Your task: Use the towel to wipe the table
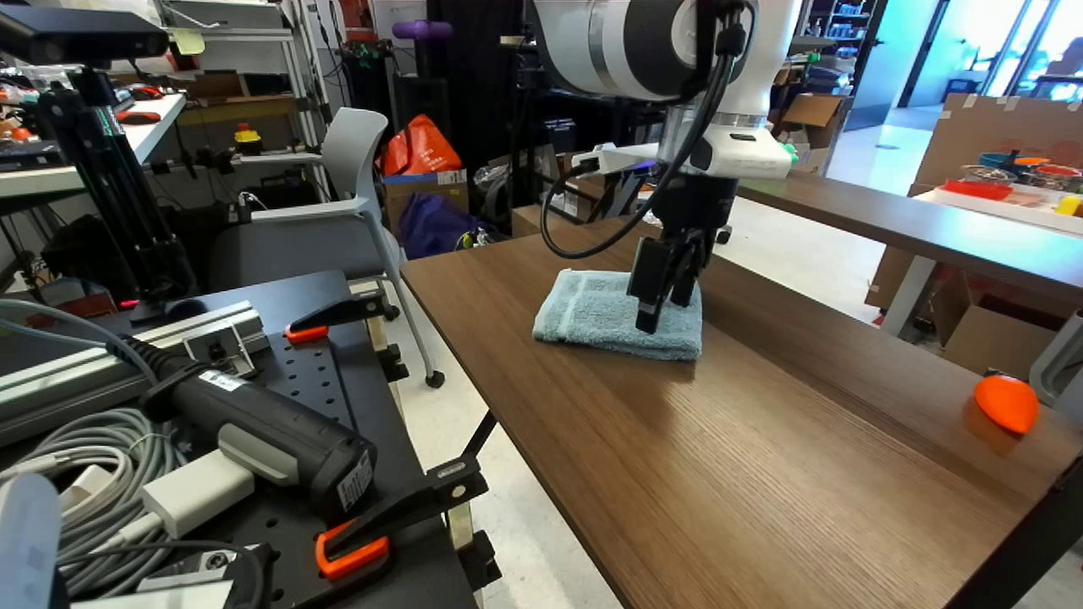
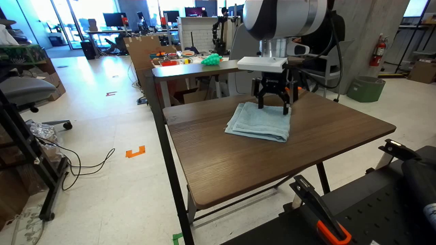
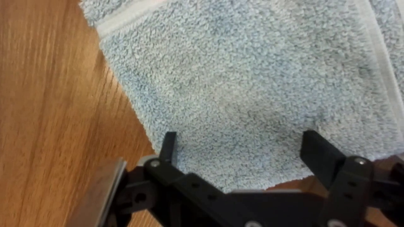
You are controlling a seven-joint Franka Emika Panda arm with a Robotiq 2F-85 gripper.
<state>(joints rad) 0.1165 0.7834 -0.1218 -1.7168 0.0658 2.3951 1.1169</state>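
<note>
The towel is a folded light blue-grey cloth. It lies flat on the table in both exterior views (image 1: 584, 313) (image 2: 255, 124) and fills much of the wrist view (image 3: 240, 78). The table has a dark brown wood-grain top (image 1: 761, 474) (image 2: 218, 160), and its surface also shows at the left of the wrist view (image 3: 47, 110). My gripper (image 1: 666, 309) (image 2: 273, 109) points down over the towel near one edge of it. In the wrist view its two fingertips (image 3: 240, 135) are wide apart with only towel surface below. I cannot tell whether the tips touch the cloth.
A black bench with clamps (image 1: 389, 516) (image 2: 320, 211) stands beside the table. A black post (image 2: 167, 153) rises at one table end. An orange object (image 1: 1007, 404) shows at the table's side. A second table (image 1: 931, 224) (image 2: 190, 69) and a grey chair (image 1: 338, 186) stand nearby.
</note>
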